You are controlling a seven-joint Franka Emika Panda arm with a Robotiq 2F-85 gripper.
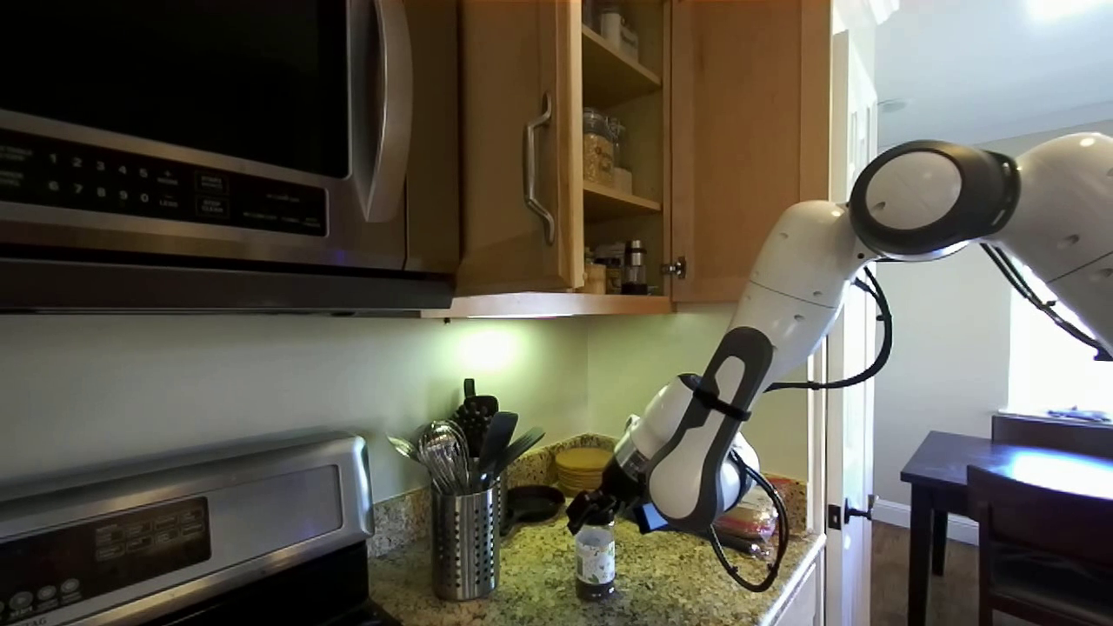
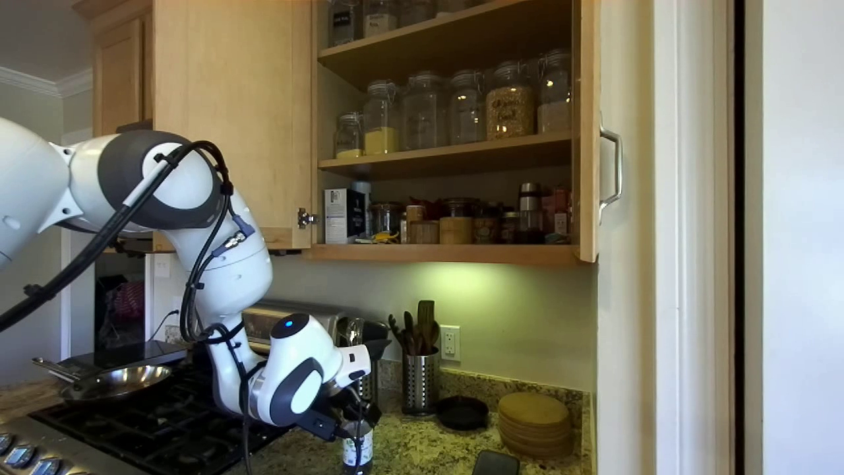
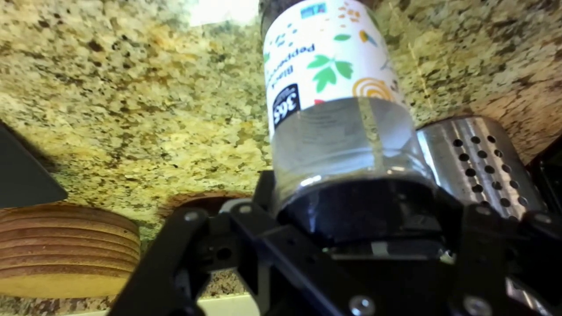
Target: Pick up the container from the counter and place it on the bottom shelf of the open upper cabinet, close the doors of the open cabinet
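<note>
- Gripping the jar [image 1: 596, 561] by its dark cap [image 3: 360, 215], with the pincer [image 3: 358, 197] clamped on both sides.
- Upright on the worktop [image 1: 530, 569], with a white leaf-printed label [image 3: 329, 57] (lettering upside down in the wrist view).
- Near the perforated utensil holder [image 1: 465, 548], apart from the stack of round discs [image 2: 535, 429].
- Higher up in an exterior view, with doors [image 2: 234, 99] swung out from the upper cabinet [image 2: 335, 86], and with a box [image 2: 336, 214] and storage jars [image 2: 486, 232] along the bottom shelf [image 2: 448, 253].

Microwave [image 1: 204, 139], stove [image 2: 175, 432], frying pan [image 2: 122, 382]
</note>
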